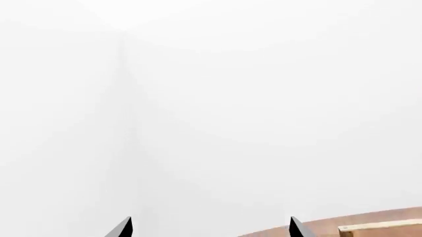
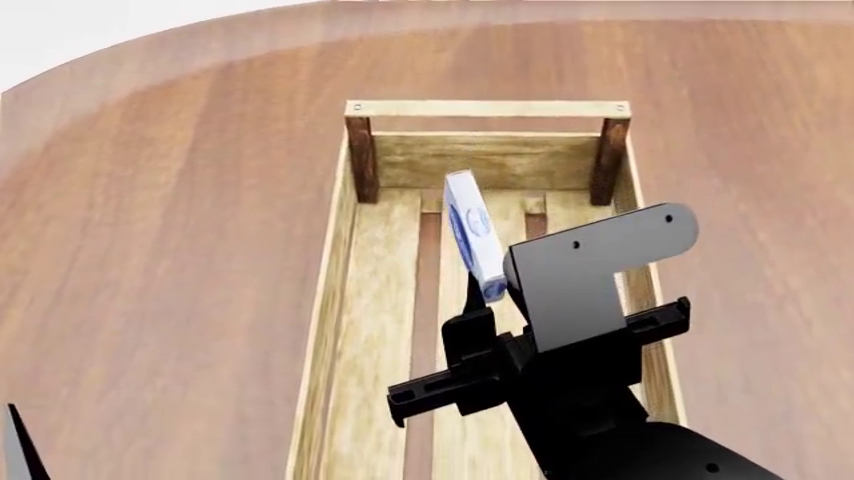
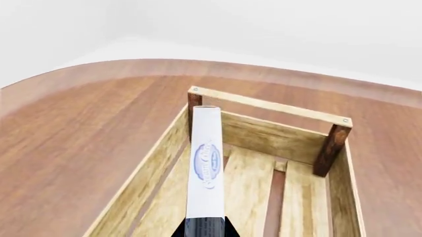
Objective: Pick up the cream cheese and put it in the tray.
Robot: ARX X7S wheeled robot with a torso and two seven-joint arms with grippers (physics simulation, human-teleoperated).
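The cream cheese [image 2: 471, 235] is a small flat white box with a blue oval logo. My right gripper [image 2: 481, 297] is shut on its near end and holds it on edge above the tray [image 2: 487, 108], a pale slatted wooden crate with dark corner posts. In the right wrist view the cream cheese [image 3: 205, 168] sticks out from the right gripper [image 3: 204, 228] toward the tray's far end rail [image 3: 264, 104]. My left gripper [image 1: 211, 229] is open and empty, facing a white wall, with a tray corner [image 1: 382, 228] at its side.
The tray lies on a round brown wooden table [image 2: 174, 250], whose curved edge runs along the far left. One left fingertip [image 2: 16, 450] shows at the lower left of the head view. White wall lies beyond the table.
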